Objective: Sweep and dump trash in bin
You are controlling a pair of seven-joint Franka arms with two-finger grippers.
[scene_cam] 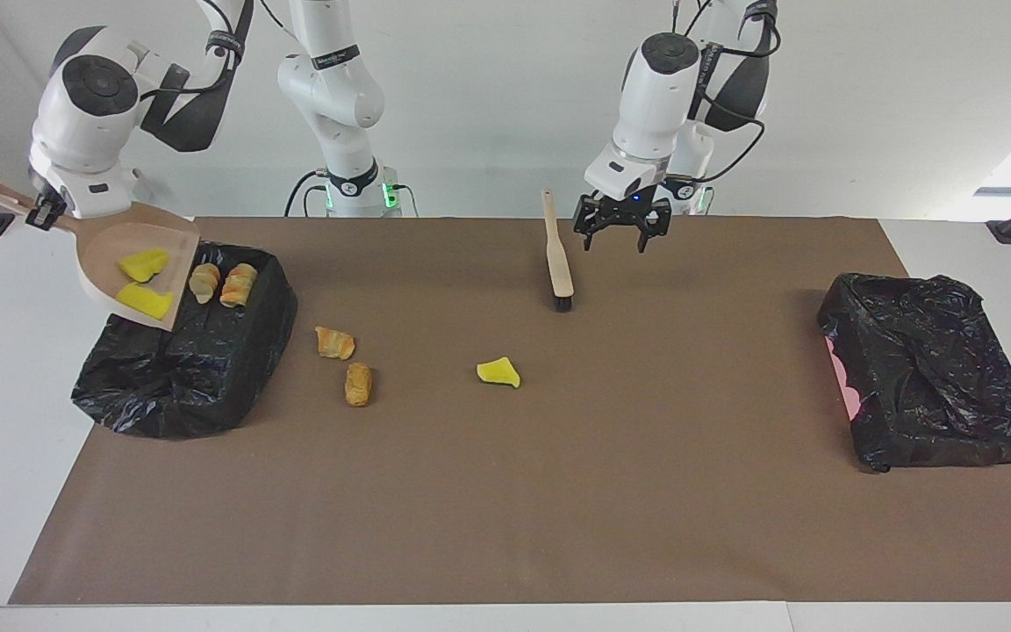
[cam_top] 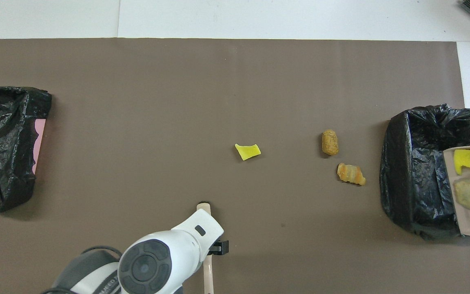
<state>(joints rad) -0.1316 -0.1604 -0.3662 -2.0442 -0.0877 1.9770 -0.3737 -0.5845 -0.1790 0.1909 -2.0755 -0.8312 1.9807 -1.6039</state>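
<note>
The right gripper (scene_cam: 47, 213) is clamped on the handle of a beige plastic dustpan (scene_cam: 132, 279), holding it tilted over the black-bagged bin (scene_cam: 198, 369) at the right arm's end of the brown mat (scene_cam: 505, 491). Two bright yellow sponge pieces (scene_cam: 144, 263) lie in the pan, while a pale beige chunk (scene_cam: 203, 282) and an orange-brown bread-like chunk (scene_cam: 239, 284) are at the pan's lip over the bin's opening. Three more pieces of trash lie on the mat: an orange-brown bread-like lump (scene_cam: 334, 342) and a brown oval lump (scene_cam: 358, 384) just beside the bin, and a yellow sponge wedge (scene_cam: 498, 372) near the mat's middle. The left gripper (scene_cam: 617, 235) hangs with its fingers spread wide and empty, just beside a beige black-bristled brush (scene_cam: 557, 260) that lies on the mat near the edge at the robots' end. A second black-bagged bin (scene_cam: 931, 377) sits at the left arm's end of the mat.
</note>
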